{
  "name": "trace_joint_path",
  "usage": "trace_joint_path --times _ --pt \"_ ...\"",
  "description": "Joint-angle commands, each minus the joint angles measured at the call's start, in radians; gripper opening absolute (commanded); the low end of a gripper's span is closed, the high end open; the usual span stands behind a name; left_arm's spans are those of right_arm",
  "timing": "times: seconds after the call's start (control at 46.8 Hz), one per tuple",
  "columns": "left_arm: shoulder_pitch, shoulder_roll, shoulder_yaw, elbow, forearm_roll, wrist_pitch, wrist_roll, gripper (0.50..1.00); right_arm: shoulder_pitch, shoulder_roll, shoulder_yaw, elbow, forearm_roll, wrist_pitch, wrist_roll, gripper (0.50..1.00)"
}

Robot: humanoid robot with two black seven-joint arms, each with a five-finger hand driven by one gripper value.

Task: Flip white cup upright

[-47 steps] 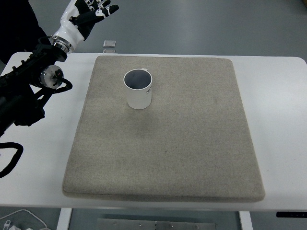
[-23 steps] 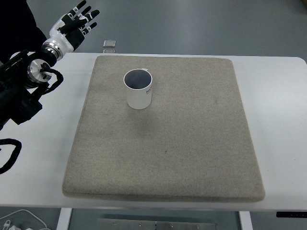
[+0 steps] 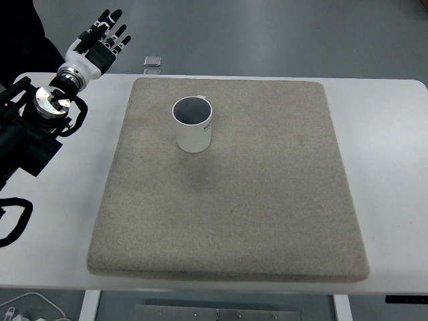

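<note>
A white cup [image 3: 193, 125] stands upright, mouth up, on the beige mat [image 3: 254, 200] in its upper left part. My left hand [image 3: 101, 39] is at the far upper left, beyond the table's back edge, well away from the cup. Its fingers are spread and it holds nothing. Its black arm [image 3: 30, 127] runs along the left edge. My right arm does not show.
The mat lies on a white table [image 3: 388, 167]. A small grey square object [image 3: 152, 62] lies on the floor just behind the table's back edge. Cables [image 3: 13, 227] hang at the lower left.
My left hand has drawn back to the left and slightly down, away from the cup. The cup has not moved.
</note>
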Motion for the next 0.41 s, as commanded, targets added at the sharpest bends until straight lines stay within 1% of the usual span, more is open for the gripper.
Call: trace_joint_path --times 0.0,0.107,0.192,0.384 --pt "0.017 -0.011 -0.002 0.000 0.004 -0.007 -0.030 0.994 0.000 0.000 0.001 0.000 0.000 0.001 0.001 0.928" --pt "0.019 -0.014 0.001 0.000 0.003 -0.030 -0.032 0.994 0.001 0.000 0.003 0.000 0.000 0.001 0.001 0.930" --pt "0.019 -0.029 0.002 0.002 0.007 -0.031 -0.032 0.994 0.003 0.000 0.003 0.000 0.000 0.001 0.001 0.930" --pt "0.019 -0.072 0.005 0.049 0.010 -0.033 -0.033 0.994 0.005 0.000 0.004 0.000 0.003 0.001 0.000 0.930"
